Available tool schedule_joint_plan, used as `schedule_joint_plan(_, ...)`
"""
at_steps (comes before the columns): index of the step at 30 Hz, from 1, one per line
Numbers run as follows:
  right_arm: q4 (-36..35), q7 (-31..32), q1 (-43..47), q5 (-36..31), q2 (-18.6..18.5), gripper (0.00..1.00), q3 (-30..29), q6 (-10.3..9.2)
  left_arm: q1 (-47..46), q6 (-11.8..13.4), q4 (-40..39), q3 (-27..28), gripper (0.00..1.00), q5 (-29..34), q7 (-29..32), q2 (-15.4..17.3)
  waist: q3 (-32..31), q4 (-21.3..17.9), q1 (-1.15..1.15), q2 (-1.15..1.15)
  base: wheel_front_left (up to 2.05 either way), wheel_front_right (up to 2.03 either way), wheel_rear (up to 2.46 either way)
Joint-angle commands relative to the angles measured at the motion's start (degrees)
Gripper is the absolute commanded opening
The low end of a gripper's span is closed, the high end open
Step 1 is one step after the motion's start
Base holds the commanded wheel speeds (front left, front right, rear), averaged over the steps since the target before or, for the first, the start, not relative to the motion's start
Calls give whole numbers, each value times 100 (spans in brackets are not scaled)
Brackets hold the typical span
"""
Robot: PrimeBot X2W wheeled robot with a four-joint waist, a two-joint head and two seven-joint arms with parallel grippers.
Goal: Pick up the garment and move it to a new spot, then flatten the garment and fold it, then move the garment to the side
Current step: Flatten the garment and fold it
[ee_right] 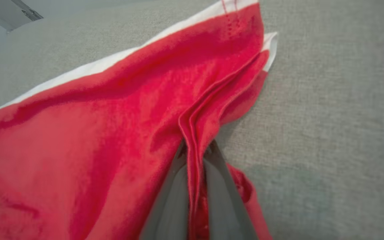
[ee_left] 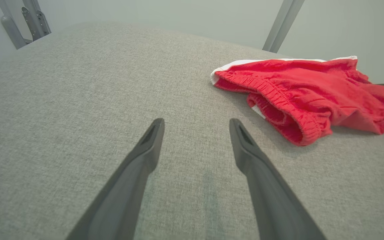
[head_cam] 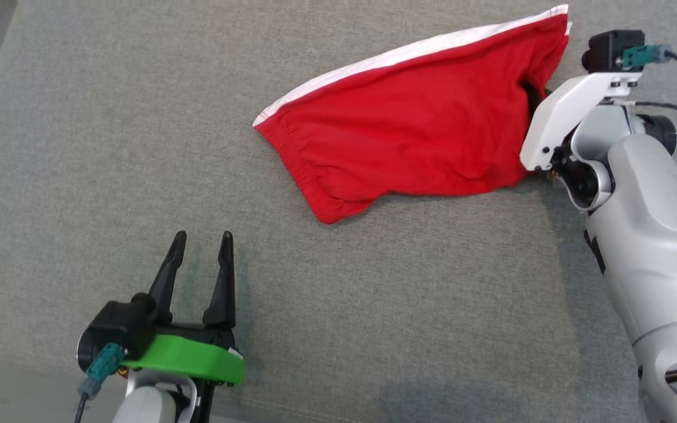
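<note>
The right fingers [ee_right: 217,166] are closed on a raised pleat of the red garment [head_cam: 421,129]. The right wrist view shows red cloth pinched upright between the two dark tips, several layers thick. The hold is at the garment's right-hand end, about midway along that short edge.

From that hold the garment stretches away to the robot's left across the grey cloth-covered bench [head_cam: 374,329], lying mostly flat. Its long axis runs from the pinched end to the elastic waistband [ee_left: 278,100] at the far end, and a white stripe [head_cam: 409,53] follows the long edge farthest from the robot. Loose cloth is bunched just beside the hold, on the side of the pleat nearer the robot.

The left fingers [head_cam: 224,264] are spread wide and hold nothing. They are well apart from the garment, nearer the robot than the waistband end and to its left, so the cloth lies ahead of them and to their right.

The right arm is therefore the one on the garment, and the pick-up appears to be the step in hand. With only one end held, I expect a lift to let the rest hang or trail along that long axis, waistband last. The waistband is the end the left fingers could reach soonest.
</note>
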Motion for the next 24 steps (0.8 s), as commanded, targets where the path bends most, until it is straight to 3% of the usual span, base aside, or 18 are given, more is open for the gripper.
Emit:
schedule_joint_plan(1, 40, 68, 269, 83, 38, 0, 56, 5, 122, -29, 5, 48, 100, 45, -15, 23, -563, -624, 0, 19, 0, 0, 0)
schedule_joint_plan(6, -300, 220, 764, 755, -167, 0, 97, -3, 492, -106, 76, 179, 100, 203, -15, 46, -935, -1095, 0, 19, 0, 0, 0)
schedule_joint_plan(10, -512, 277, 1226, 1096, -448, 0, -151, -2, 720, -151, 45, 246, 100, 280, -15, 32, -1119, -1259, 0, 19, 0, 0, 0)
schedule_joint_plan(20, -539, -213, 1977, 1018, -925, 0, -1415, 2, 1018, -244, -102, 245, 100, 418, -15, -80, -1283, -1070, 0, 19, 0, 0, 0)
schedule_joint_plan(24, -1153, -323, 2009, 898, -786, 0, -1606, 5, 1114, -243, -176, 244, 100, 408, -15, -152, -1311, -941, 0, 19, 0, 0, 0)
